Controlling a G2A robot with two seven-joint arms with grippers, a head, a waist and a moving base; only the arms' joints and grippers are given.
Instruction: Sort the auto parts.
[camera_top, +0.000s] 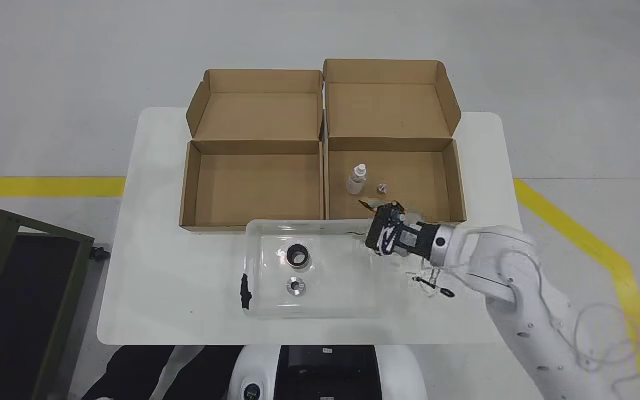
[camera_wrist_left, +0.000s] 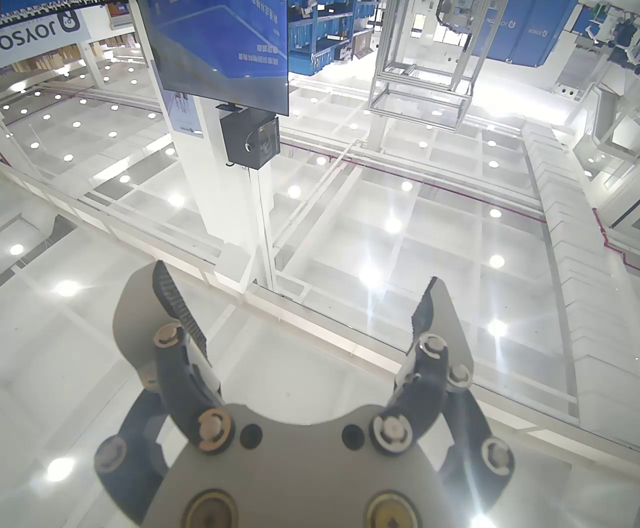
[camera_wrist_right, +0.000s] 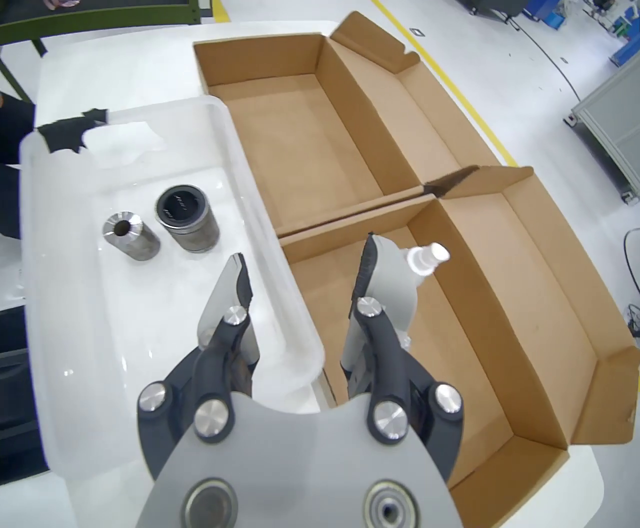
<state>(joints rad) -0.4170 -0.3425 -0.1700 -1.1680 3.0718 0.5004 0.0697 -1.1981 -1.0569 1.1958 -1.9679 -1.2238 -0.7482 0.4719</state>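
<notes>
Hovering my right gripper (camera_wrist_right: 304, 270), half open and empty, over the edge of the clear bin (camera_wrist_right: 257, 200). The big bushing (camera_wrist_right: 187, 220) and the small metal sleeve (camera_wrist_right: 131, 235) stand upright inside, off to its left.

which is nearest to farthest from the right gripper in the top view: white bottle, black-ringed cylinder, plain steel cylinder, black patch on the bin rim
From the right gripper:
1. white bottle, in the cardboard box beyond it
2. black-ringed cylinder, in the clear bin
3. plain steel cylinder, beside it, nearer the robot
4. black patch, on the bin's far end
</notes>
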